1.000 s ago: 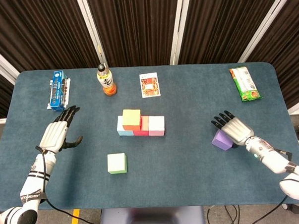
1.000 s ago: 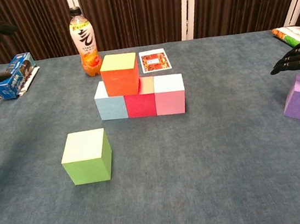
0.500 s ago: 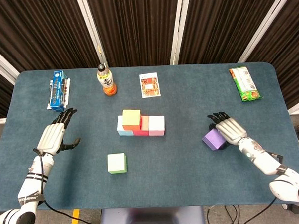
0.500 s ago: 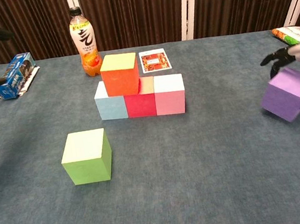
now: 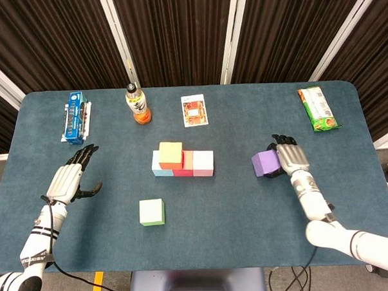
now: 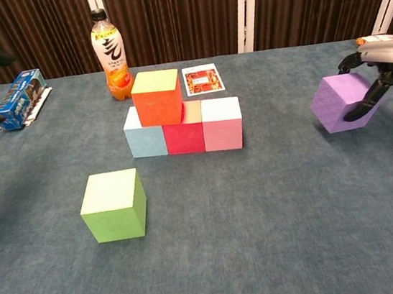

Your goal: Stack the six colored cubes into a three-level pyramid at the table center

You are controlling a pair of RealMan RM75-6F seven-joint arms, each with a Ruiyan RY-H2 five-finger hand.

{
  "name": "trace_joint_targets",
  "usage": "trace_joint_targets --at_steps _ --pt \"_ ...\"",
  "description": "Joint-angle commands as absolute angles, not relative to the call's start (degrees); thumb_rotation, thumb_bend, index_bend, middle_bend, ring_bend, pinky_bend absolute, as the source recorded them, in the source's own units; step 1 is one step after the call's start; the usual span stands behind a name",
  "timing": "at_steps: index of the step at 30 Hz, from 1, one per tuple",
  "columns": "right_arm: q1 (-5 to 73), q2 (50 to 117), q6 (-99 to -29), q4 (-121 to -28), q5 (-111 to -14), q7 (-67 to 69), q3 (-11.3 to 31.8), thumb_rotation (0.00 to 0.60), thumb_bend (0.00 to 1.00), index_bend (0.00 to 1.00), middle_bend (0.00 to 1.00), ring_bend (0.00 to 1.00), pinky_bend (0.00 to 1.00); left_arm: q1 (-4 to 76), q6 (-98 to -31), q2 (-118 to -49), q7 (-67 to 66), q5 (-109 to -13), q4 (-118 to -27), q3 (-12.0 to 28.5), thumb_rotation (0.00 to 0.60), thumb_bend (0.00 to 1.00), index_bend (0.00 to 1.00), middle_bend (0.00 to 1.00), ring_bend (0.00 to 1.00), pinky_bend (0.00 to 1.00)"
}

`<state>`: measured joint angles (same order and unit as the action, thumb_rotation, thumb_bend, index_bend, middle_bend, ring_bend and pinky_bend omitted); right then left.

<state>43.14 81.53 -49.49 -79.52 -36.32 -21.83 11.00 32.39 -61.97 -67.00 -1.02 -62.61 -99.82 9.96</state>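
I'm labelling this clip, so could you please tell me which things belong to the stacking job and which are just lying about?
Job: purple cube held by right hand; orange cube; blue cube; red cube; pink cube; green cube.

Lying about: bottle; card; blue box; green packet.

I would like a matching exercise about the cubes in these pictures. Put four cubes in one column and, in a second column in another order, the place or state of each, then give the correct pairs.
Things:
1. purple cube
2. green cube
3. orange cube
4. pink cube

Places or states:
A. alone on the table, in front of the stack
B. on top, in the second level of the stack
C. held by the right robot hand, off to the right of the stack
D. right end of the bottom row

Pairs: 1-C, 2-A, 3-B, 4-D
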Motion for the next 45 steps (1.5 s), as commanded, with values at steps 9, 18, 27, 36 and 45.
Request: trace_joint_targets --at_steps 9,18,27,36,45 --pt "50.12 84.98 -51.88 -82.36 -18.51 -38.32 11.92 0.6 0.06 0.18 0.13 0.0 0.0 31.42 -60.95 -67.58 1.56 -63.64 -97.58 9.91 0.6 0.34 0.02 0.0 0.0 0.15" --pt "46.97 75.19 -44.5 -86.16 -35.98 -31.21 9.34 0.6 0.03 0.14 0.1 0.0 0.0 30.35 -61.4 -67.29 2.25 -64.13 -97.9 9.96 0.6 0.35 0.02 0.0 0.0 0.14" --pt "47.14 71.67 -35.78 -80.42 -57.33 -20.69 7.9 0.6 0.0 0.21 0.11 0.0 0.0 29.53 -61.72 -66.37 1.2 -63.32 -99.28 10.02 0.6 0.35 0.01 0.0 0.0 0.14" --pt "48.02 73.35 -32.42 -73.41 -68.83 -13.08 5.61 0.6 0.0 0.22 0.11 0.0 0.0 28.93 -61.72 -65.84 0.38 -62.23 -100.22 10.11 0.6 0.35 0.01 0.0 0.0 0.13" --pt "48.75 77.31 -34.13 -66.52 -77.48 -6.29 4.0 0.6 0.0 0.3 0.1 0.0 0.0 28.75 -62.11 -66.28 -0.51 -61.93 -100.47 10.37 0.6 0.35 0.01 0.0 0.0 0.13"
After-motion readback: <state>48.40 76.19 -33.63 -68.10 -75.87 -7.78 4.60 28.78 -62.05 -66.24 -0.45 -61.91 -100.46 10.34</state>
